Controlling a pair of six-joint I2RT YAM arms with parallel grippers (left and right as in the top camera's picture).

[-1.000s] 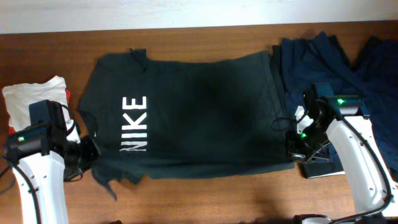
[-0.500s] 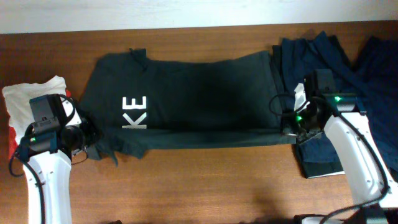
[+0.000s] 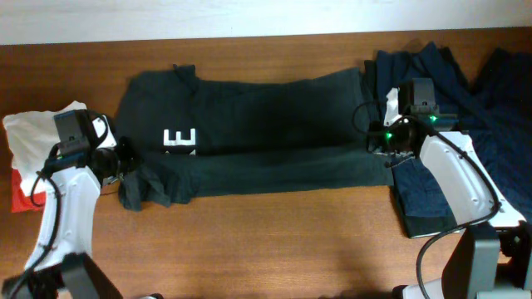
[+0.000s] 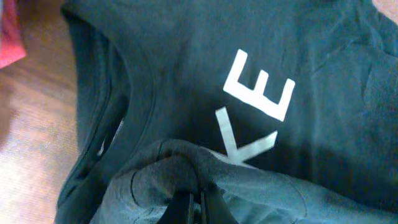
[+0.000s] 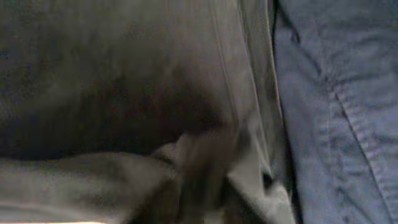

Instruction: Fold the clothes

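Nike T-shirt (image 3: 274,141) lies stretched across the middle of the bench (image 3: 274,241), collar end toward the left arm and hem toward the right. Its near long edge is turned up over the body, so from overhead only the tail of the white lettering (image 3: 179,138) shows.

The left hand (image 3: 123,166) is pinched closed on a bunched lump of the shirt's fabric at the collar end. The right hand (image 3: 382,154) sits at the hem corner. Its own view is too blurred and dark to tell whether it grips the cloth. Just beside that corner lies the navy garment (image 3: 490,91). The white and red pieces (image 3: 25,137) sit behind the left arm.

The step in hand looks like laying a lengthwise fold. To do it well, both ends should come down level so the crease runs straight. The crumpled left end wants a gentle outward pull before letting go. At the hem, only black cloth should be caught, not the navy beside it.
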